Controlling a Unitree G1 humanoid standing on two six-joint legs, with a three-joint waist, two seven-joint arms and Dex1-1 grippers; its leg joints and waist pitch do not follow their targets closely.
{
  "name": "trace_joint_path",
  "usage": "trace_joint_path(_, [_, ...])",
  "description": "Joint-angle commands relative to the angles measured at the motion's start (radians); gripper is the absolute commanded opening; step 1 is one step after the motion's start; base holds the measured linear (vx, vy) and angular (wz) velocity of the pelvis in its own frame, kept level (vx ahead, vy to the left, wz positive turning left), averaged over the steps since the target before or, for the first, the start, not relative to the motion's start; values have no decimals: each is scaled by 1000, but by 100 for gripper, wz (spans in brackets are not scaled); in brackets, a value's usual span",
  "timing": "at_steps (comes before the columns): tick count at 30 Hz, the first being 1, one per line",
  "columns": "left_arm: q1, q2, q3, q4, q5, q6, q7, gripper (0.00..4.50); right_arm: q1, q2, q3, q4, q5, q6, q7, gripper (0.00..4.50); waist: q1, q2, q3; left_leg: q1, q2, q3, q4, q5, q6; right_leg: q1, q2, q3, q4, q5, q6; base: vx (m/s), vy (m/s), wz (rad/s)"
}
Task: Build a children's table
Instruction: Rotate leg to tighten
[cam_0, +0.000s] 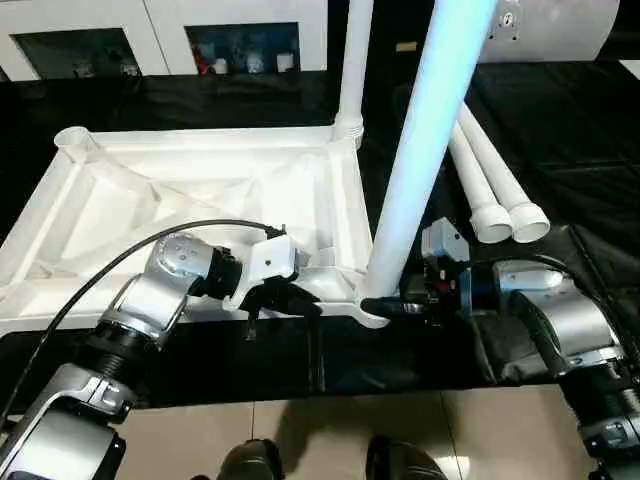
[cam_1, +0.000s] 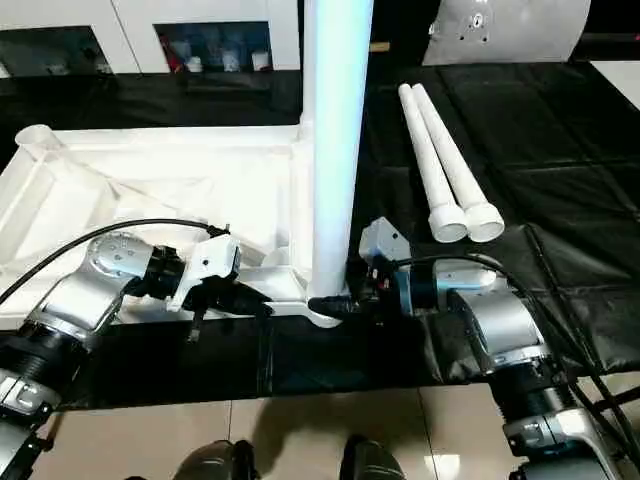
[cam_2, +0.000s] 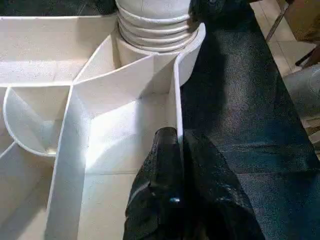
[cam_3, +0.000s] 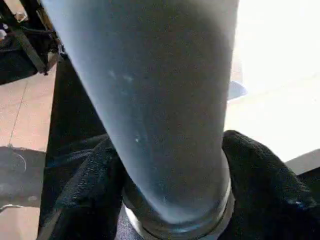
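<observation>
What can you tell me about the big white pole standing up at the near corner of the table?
The leg is a long, round, smooth tube of white plastic-looking material. It stands nearly upright in the near corner socket of the upside-down table top, with ridged rings at its foot. The right gripper is closed around it just above the socket. The left gripper pinches the table top's rim nearby. The leg's upper end runs out of the picture.
</observation>
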Motion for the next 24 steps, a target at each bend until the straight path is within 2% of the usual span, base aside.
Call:
trace_joint_path(1, [-1, -7, -42, 12, 14, -19, -35, 0, -8, -2, 23, 15, -16, -25, 24, 269, -3, -19, -85, 7, 50, -10, -62, -131, 108, 69, -62, 55, -62, -316, -207, 0, 0, 0])
trace_joint_path(3, [-1, -9, -41, 15, 15, -22, -31, 0, -12, -2, 28, 25, -28, -36, 16, 269, -3, -21, -86, 8, 52, -10, -63, -134, 106, 69, -63, 56, -62, -322, -206, 0, 0, 0])
trace_joint_path(4, [-1, -10, -42, 16, 16, -22, -28, 0, -17, 7, 18, 35, -19, -20, 3, 333, -3, -20, -85, 7, 52, -11, -64, -134, 106, 70, -63, 55, -62, -326, -205, 0, 0, 0])
trace_joint_path(6, [-1, -11, -42, 16, 17, -22, -27, 0, -19, 9, 15, 39, -14, -16, 2, 332, -3, -20, -85, 8, 52, -11, -64, -139, 103, 69, -63, 55, -63, -335, -202, 0, 0, 0])
trace_joint_path(8, [0, -11, -41, 15, 16, -23, -26, 0, -19, 10, 17, 39, -14, -17, 4, 368, -3, -21, -86, 9, 52, -11, -64, -139, 103, 69, -63, 55, -63, -334, -203, 0, 0, 0])
trace_joint_path(10, [0, -12, -40, 16, 16, -25, -25, 0, -20, 12, 19, 42, -20, -25, 0, 375, -2, -22, -86, 8, 52, -11, -64, -134, 105, 69, -62, 55, -61, -323, -204, 0, 0, 0])
trace_joint_path(16, [3, -17, -33, 15, 14, -31, -11, 0, -18, 19, 13, 45, -7, -10, 0, 375, -1, -21, -85, 7, 52, -11, -64, -134, 109, 69, -62, 55, -61, -317, -209, 0, 0, 0])
trace_joint_path(18, [5, -16, -32, 14, 13, -31, -10, 0, -17, 20, 11, 44, 0, 0, 7, 349, -1, -19, -85, 7, 52, -11, -64, -136, 109, 69, -62, 55, -61, -318, -209, 0, 0, 0])
trace_joint_path(24, [6, -18, -26, 13, 10, -35, -3, 0, -18, 22, 8, 43, 15, 21, 19, 307, -1, -18, -84, 8, 53, -12, -64, -139, 105, 68, -63, 55, -62, -321, -207, 0, 0, 0])
